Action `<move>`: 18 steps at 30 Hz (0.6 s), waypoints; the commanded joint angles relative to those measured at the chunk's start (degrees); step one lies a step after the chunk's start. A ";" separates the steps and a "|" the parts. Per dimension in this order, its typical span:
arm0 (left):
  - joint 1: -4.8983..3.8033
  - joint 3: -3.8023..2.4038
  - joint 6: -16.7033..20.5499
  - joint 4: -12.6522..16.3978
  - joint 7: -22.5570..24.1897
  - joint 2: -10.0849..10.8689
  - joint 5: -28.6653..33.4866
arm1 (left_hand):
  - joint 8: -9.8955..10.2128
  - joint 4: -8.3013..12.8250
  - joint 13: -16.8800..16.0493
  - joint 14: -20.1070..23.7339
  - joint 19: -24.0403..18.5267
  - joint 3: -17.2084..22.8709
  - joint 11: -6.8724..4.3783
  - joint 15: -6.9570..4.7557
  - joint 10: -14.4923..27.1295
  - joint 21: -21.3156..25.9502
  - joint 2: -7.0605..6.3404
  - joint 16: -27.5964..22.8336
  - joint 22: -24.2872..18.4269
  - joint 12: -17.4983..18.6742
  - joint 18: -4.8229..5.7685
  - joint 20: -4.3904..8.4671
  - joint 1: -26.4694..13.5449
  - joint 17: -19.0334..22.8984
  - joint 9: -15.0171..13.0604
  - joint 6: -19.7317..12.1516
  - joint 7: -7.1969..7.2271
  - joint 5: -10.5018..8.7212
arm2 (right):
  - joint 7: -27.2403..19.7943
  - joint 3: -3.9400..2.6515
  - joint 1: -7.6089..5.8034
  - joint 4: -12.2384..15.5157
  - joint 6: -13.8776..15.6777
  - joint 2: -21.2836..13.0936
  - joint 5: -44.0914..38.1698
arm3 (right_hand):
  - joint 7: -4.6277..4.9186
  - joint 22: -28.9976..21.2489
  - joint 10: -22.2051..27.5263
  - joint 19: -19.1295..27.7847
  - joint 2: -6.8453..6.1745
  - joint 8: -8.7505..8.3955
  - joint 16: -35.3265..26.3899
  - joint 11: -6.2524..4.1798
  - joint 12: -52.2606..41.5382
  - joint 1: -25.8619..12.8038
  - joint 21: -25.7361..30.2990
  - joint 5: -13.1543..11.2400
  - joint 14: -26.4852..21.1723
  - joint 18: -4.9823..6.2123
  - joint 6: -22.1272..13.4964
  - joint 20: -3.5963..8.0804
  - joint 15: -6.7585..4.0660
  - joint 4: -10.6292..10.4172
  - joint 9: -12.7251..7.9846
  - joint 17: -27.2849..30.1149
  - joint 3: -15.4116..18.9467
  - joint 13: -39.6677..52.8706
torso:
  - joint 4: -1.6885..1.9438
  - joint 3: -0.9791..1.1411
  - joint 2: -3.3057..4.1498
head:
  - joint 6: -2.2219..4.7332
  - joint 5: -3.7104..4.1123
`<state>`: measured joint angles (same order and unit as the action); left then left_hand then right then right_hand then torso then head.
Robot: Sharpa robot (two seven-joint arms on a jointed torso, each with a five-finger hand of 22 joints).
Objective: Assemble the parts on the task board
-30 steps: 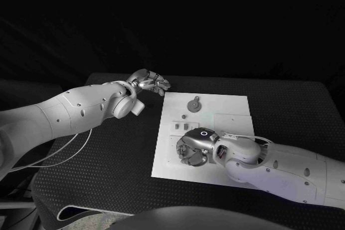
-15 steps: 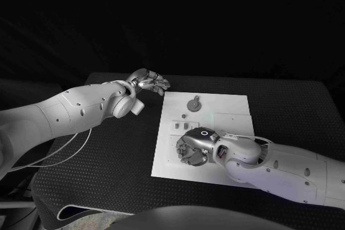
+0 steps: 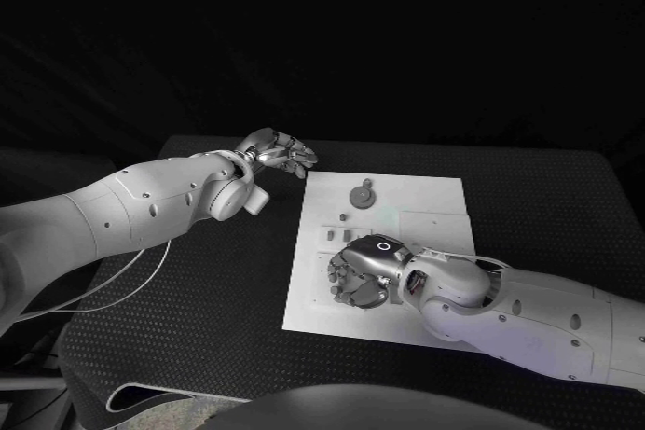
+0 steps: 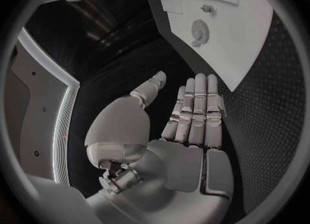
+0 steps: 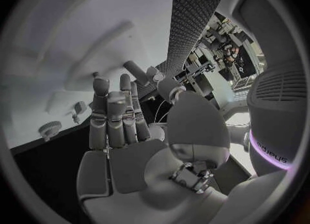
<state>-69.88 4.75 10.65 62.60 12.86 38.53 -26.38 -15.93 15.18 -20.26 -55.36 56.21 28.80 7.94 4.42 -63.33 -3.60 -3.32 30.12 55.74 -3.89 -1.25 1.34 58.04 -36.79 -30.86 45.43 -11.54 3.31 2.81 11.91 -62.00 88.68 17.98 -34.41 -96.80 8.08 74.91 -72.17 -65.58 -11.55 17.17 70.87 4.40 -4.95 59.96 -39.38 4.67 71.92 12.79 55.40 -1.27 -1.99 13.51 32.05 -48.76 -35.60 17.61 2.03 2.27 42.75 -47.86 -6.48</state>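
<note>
Right hand [image 3: 361,279] low over board [image 3: 431,201] near small parts [image 3: 346,233], fingers curled, holding nothing: pick-up step. Left hand [image 3: 279,151] released, off board's far corner. Next: close accurately on one part.

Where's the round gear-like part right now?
In the head view, the round part lies on the task board near its far edge, just right of the left hand.
</note>
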 commanded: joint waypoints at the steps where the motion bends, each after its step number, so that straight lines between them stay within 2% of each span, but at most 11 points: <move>1: -0.06 -0.06 -0.47 0.10 0.36 -0.05 0.38 | -0.14 -0.38 0.08 -0.26 -0.21 -0.08 0.11 0.23 0.46 -0.32 -0.02 -0.30 -0.10 -0.10 -0.41 -0.30 -0.62 -0.08 -0.07 -0.38 -0.14 0.04 | -0.28 0.00 0.06 0.06 0.42 0.02 0.01 | -0.06 1.28 0.65 0.53 -0.81 -0.35 0.00 0.01 0.39 -0.30 -0.24 -0.14 -0.60 2.21 -0.54 -0.13 0.03 -0.59 0.08 -0.08 0.05 0.09 | -0.01 -0.01 0.00 | -0.04 0.01; 6: -0.06 -0.06 -0.49 0.10 0.33 -0.04 0.38 | -0.14 -0.37 0.08 -0.26 -0.22 -0.07 0.11 0.23 0.46 -0.32 -0.03 -0.33 -0.10 -0.10 -0.41 -0.30 -0.61 -0.11 -0.07 -0.38 -0.14 0.04 | -0.41 0.00 0.06 0.05 -0.24 0.05 0.18 | 0.08 1.29 1.05 0.79 -1.49 -0.55 0.03 0.15 0.58 -0.64 -0.28 -0.15 -0.89 2.21 -0.89 -0.16 0.17 -0.96 0.10 -0.10 0.21 0.14 | -0.01 -0.02 0.00 | -0.09 0.00; 11: -0.06 -0.06 -0.53 0.10 0.35 -0.06 0.38 | -0.15 -0.37 0.07 -0.27 -0.22 -0.06 0.11 0.23 0.47 -0.32 -0.03 -0.35 -0.11 -0.11 -0.41 -0.30 -0.60 -0.14 -0.07 -0.38 -0.14 0.04 | -0.96 0.00 0.06 0.03 -0.33 0.06 0.45 | 0.04 1.30 1.07 0.89 -1.04 -0.54 0.13 0.15 0.56 -0.17 -0.36 -0.11 -1.00 2.21 -0.87 -0.11 0.17 -0.89 0.17 -0.14 -0.01 0.24 | 0.01 -0.01 -0.01 | -0.09 0.05; 14: -0.06 -0.05 -0.57 0.08 0.34 -0.08 0.38 | -0.15 -0.38 0.07 -0.28 -0.21 -0.06 0.11 0.23 0.47 -0.33 -0.02 -0.37 -0.11 -0.11 -0.41 -0.30 -0.59 -0.16 -0.08 -0.38 -0.14 0.05 | -1.37 0.00 0.06 0.05 -0.33 0.15 0.86 | -0.08 1.34 1.00 1.03 0.24 -0.43 0.30 0.12 0.48 0.94 -0.56 -0.14 -1.08 2.21 -0.64 -0.06 0.14 -0.24 0.30 -0.20 -0.26 0.42 | 0.03 0.00 -0.01 | -0.15 0.05; 18: -0.06 -0.05 -0.65 0.07 0.34 -0.09 0.38 | -0.15 -0.39 0.07 -0.28 -0.21 -0.05 0.11 0.23 0.47 -0.33 -0.01 -0.38 -0.12 -0.11 -0.41 -0.30 -0.59 -0.18 -0.08 -0.39 -0.14 0.05 | -1.86 0.00 0.06 0.10 -0.33 0.13 0.55 | -0.50 1.35 0.39 1.22 4.01 0.00 0.55 -0.10 0.17 3.16 -0.97 -0.14 -1.14 2.21 0.38 -0.08 -0.09 1.22 0.52 -0.24 -0.94 0.77 | 0.03 -0.03 0.01 | -0.14 0.09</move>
<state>-69.88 4.75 10.64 62.58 12.82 38.52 -26.38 -15.93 15.18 -20.27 -55.35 56.21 28.80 7.94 4.42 -63.33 -3.60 -3.32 30.12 55.69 -3.89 -1.25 1.33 58.04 -36.90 -30.85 45.43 -11.54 3.31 2.27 11.91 -61.99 88.65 18.04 -34.30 -96.23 7.58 74.91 -71.50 -64.68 -8.20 16.88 71.21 4.64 -4.57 62.95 -40.05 4.67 71.10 13.04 55.49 -1.34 -2.05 14.44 32.54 -48.91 -36.50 18.31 2.05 2.26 42.75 -47.99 -6.42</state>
